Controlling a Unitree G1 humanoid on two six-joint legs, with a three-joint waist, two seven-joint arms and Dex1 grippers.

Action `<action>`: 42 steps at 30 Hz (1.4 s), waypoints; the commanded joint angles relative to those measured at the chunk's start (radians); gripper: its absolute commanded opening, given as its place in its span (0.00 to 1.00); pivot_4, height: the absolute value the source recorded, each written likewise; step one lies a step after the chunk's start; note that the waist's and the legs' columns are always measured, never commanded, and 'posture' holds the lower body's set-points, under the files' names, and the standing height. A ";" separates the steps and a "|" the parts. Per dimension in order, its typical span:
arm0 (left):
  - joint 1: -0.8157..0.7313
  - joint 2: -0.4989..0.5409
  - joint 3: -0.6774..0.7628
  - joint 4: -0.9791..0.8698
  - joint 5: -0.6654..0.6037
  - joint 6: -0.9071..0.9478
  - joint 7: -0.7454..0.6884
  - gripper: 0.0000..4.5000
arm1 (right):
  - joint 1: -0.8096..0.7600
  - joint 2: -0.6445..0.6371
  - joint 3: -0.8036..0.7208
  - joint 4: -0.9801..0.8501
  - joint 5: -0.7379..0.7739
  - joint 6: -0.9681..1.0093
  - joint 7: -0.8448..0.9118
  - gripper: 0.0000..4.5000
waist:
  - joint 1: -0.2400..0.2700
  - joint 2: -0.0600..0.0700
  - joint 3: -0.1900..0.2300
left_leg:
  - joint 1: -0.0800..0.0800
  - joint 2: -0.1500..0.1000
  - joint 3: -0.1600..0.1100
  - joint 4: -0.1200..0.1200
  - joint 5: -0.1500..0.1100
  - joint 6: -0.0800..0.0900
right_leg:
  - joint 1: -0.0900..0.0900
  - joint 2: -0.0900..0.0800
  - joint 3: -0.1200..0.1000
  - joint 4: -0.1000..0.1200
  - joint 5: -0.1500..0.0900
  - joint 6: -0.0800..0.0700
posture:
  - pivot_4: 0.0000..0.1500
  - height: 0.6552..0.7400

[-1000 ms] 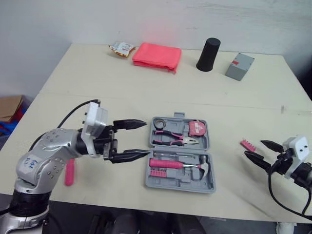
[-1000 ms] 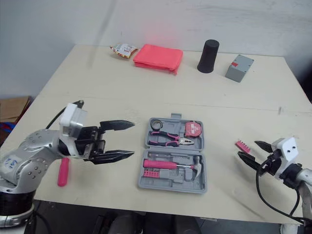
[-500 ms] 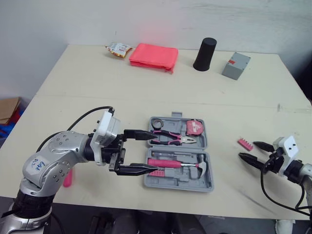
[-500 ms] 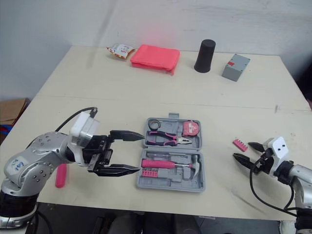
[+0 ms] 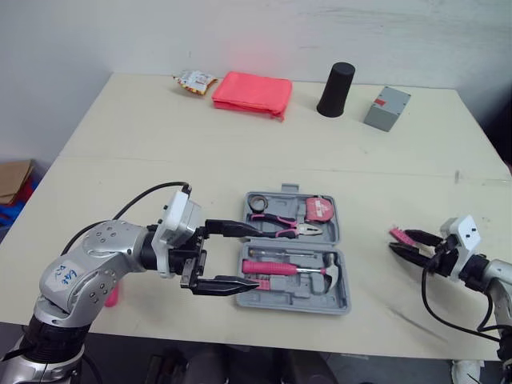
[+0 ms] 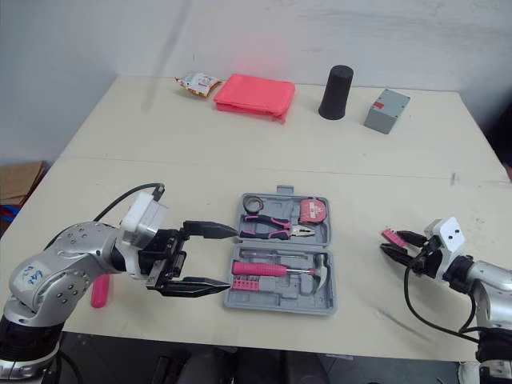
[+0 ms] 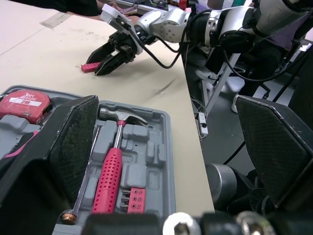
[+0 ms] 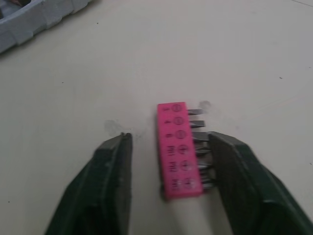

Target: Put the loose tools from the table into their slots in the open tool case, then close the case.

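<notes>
Both fingers-apart, right gripper (image 5: 400,241) astride PH-marked bit holder (image 8: 177,142), left gripper (image 5: 253,258) at tool case (image 5: 336,298).

The grey tool case (image 5: 316,298) lay open and flat near the table's front edge, with pink-handled pliers (image 5: 282,226), a red tape measure (image 5: 318,210) and a pink-handled hammer (image 5: 292,270) in their slots. 1 pink bit holder (image 8: 178,149) lay flat on the table to its right, and 1 pink-handled tool (image 6: 98,291) to its left.

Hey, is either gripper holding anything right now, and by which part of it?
Nothing is held. The right gripper is open astride the pink bit holder on the table, not clamped; the left gripper is open by the tool case.
</notes>
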 commanded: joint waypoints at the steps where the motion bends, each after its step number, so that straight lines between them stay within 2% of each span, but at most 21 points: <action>1: 0.006 0.014 0.007 -0.040 0.002 -0.010 -0.008 1.00 | 0.014 0.003 0.001 0.016 -0.021 -0.026 -0.013 0.20 | 0.000 0.000 0.000 | 0.000 0.000 0.000 0.000 0.000 0.000 | 0.000 0.000 0.000 0.000 0.000 0.000 | 1.00 1.00; 7: 0.001 0.001 0.003 -0.029 0.026 -0.037 -0.013 1.00 | 0.040 0.001 -0.028 -0.093 0.003 -0.047 -0.051 0.19 | 0.001 0.000 0.000 | 0.000 0.000 0.000 0.000 0.000 0.000 | 0.001 0.000 0.000 0.000 0.000 0.000 | 1.00 1.00; 12: 0.000 0.008 -0.010 0.015 0.106 -0.146 -0.085 1.00 | 0.105 -0.071 -0.054 -0.424 0.068 0.069 -0.035 0.19 | 0.001 0.004 0.002 | -0.001 0.000 0.000 -0.001 0.000 0.000 | -0.001 0.000 0.000 0.000 0.000 0.000 | 1.00 1.00; 17: 0.030 0.041 -0.031 0.059 0.180 -0.237 -0.183 1.00 | 0.201 -0.206 -0.072 -0.806 0.154 0.329 -0.040 0.19 | 0.005 0.004 0.002 | -0.001 0.000 0.000 -0.004 0.000 -0.001 | -0.002 0.000 0.000 -0.003 0.000 0.000 | 1.00 1.00; 22: 0.079 0.054 -0.050 0.076 0.241 -0.332 -0.247 1.00 | 0.238 -0.279 -0.070 -1.131 0.315 0.584 -0.086 0.19 | 0.004 0.004 0.003 | -0.003 0.001 0.000 -0.006 -0.001 -0.001 | -0.002 0.000 0.000 -0.007 0.000 0.000 | 1.00 1.00; 24: 0.084 0.046 -0.044 0.066 0.232 -0.324 -0.235 1.00 | 0.257 -0.317 -0.057 -1.244 0.403 0.705 -0.111 0.19 | 0.005 0.004 0.003 | -0.004 0.001 -0.001 -0.007 -0.002 -0.001 | -0.002 0.001 -0.001 -0.008 0.000 0.000 | 1.00 1.00; 26: 0.087 0.045 -0.036 0.061 0.222 -0.312 -0.227 1.00 | 0.246 -0.328 -0.018 -1.330 0.424 0.758 -0.162 0.19 | 0.010 0.003 0.003 | -0.006 0.002 -0.001 -0.006 -0.002 0.000 | -0.003 0.000 -0.001 -0.009 0.000 0.000 | 1.00 1.00; 32: 0.069 0.035 -0.010 0.047 0.201 -0.297 -0.195 1.00 | 0.197 -0.328 0.209 -1.446 0.288 0.808 -0.304 0.19 | 0.008 0.001 0.004 | -0.007 0.001 -0.002 -0.006 -0.003 0.000 | -0.004 -0.001 -0.001 -0.009 0.000 0.000 | 1.00 1.00; 38: 0.115 0.055 0.001 0.029 0.197 -0.279 -0.189 1.00 | 0.045 -0.278 0.413 -1.423 0.237 0.897 -0.367 0.19 | -0.004 0.000 0.004 | -0.008 0.002 0.000 -0.006 -0.002 -0.001 | -0.008 0.000 -0.001 -0.008 0.000 0.000 | 1.00 1.00; 42: 0.131 0.060 0.025 0.020 0.193 -0.262 -0.163 1.00 | -0.018 -0.272 0.466 -1.391 0.224 0.939 -0.356 0.19 | 0.000 0.000 0.003 | -0.017 0.003 0.000 -0.003 -0.001 -0.002 | -0.019 0.001 0.000 -0.001 -0.001 -0.001 | 1.00 1.00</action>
